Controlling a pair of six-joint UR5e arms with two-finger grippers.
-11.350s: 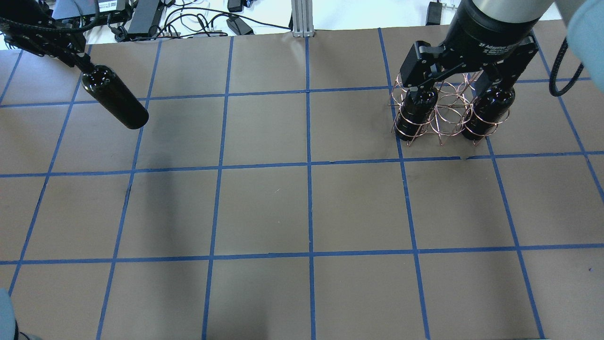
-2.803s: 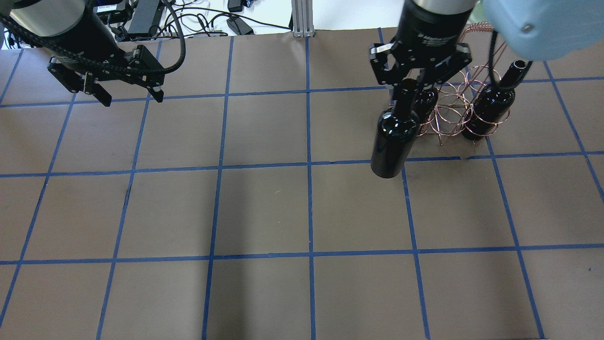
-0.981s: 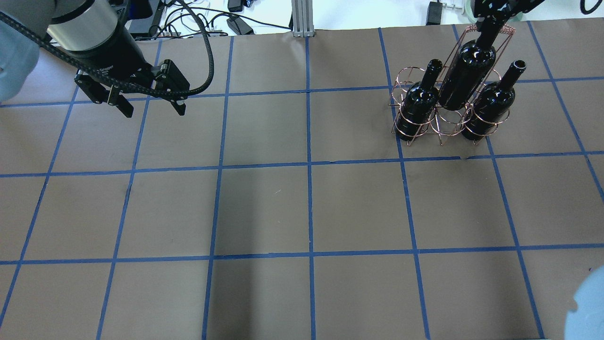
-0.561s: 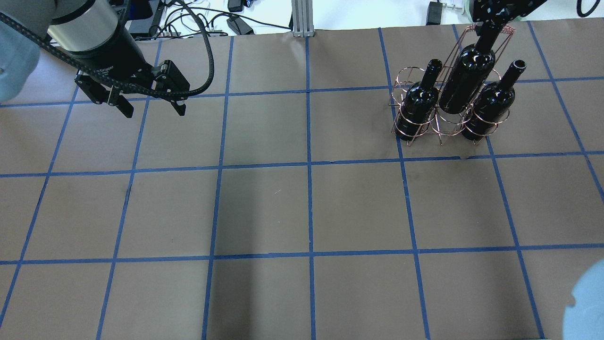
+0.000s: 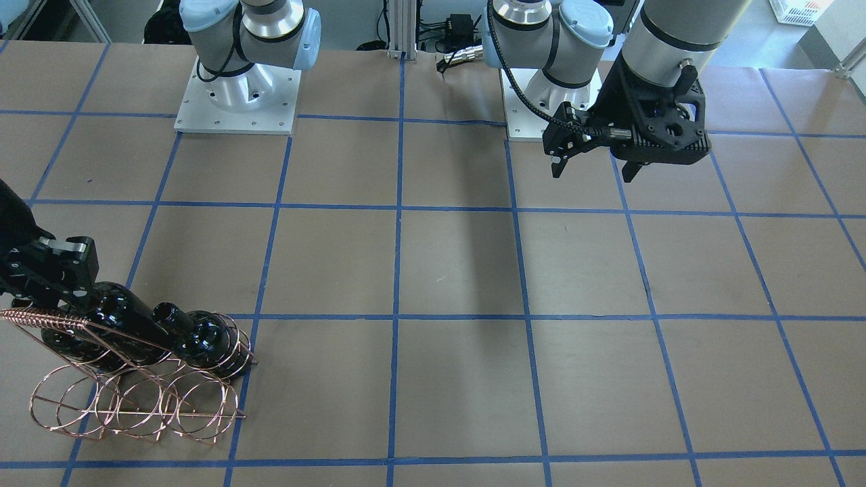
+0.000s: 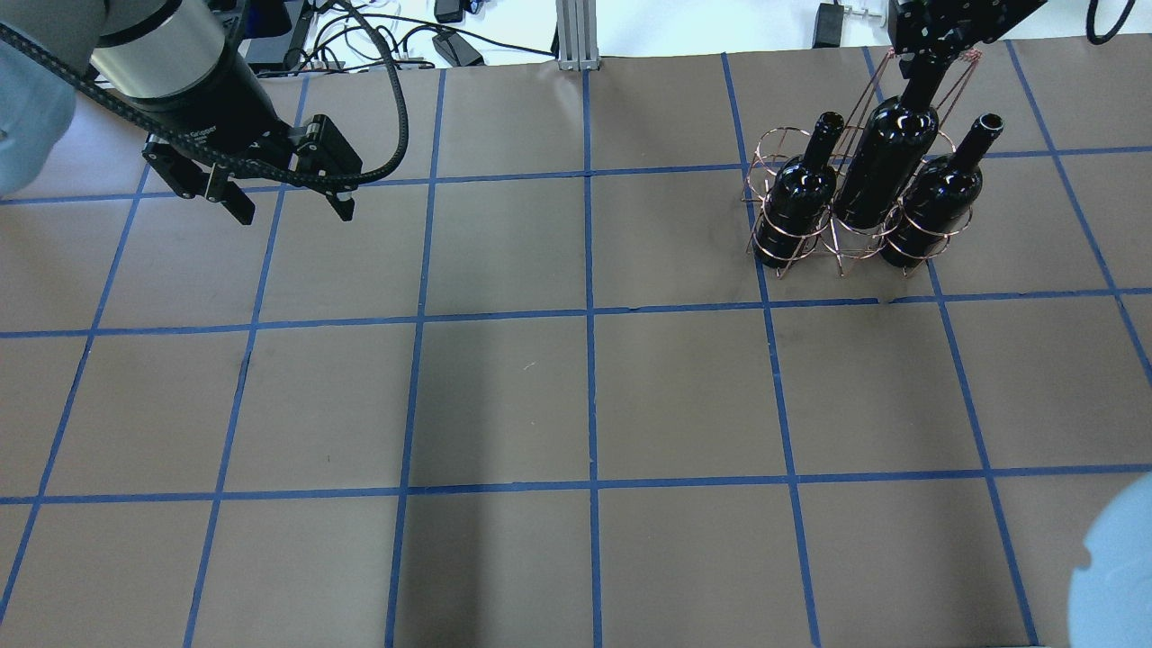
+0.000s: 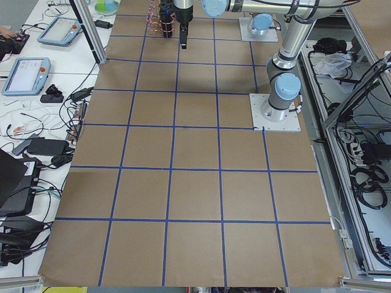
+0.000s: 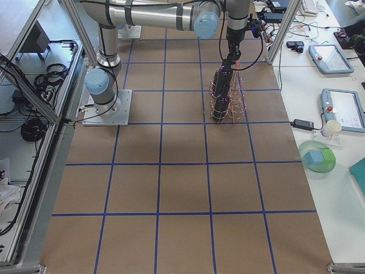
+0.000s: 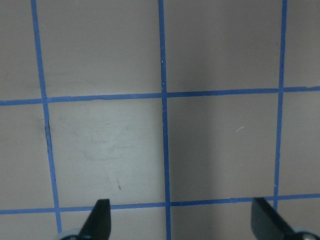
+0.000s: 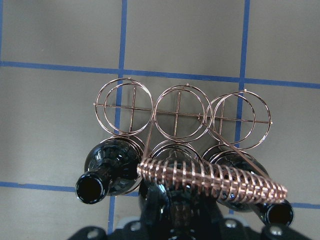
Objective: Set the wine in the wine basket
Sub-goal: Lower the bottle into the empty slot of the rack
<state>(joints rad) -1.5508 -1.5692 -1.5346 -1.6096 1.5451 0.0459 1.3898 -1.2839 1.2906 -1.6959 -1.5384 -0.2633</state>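
The copper wire wine basket (image 6: 846, 241) stands at the far right of the table in the top view, at the near left in the front view (image 5: 135, 406), and also shows in the right wrist view (image 10: 180, 112). Two black bottles stand in its outer rings, one on the left (image 6: 796, 202) and one on the right (image 6: 940, 198). My right gripper (image 6: 931, 56) is shut on the neck of the wine bottle (image 6: 886, 166), whose base sits in the middle ring between them, under the twisted handle (image 10: 215, 177). My left gripper (image 6: 295, 214) is open and empty above the far left of the table.
The three rings of the basket's other row (image 10: 125, 107) hold nothing. Cables and power bricks (image 6: 360, 36) lie past the table's far edge. The brown mat with the blue tape grid (image 6: 585, 405) covers the table.
The right gripper has lowered the wine bottle further into the middle ring over the last second. Earlier the left gripper held this bottle; it now hangs open and still.
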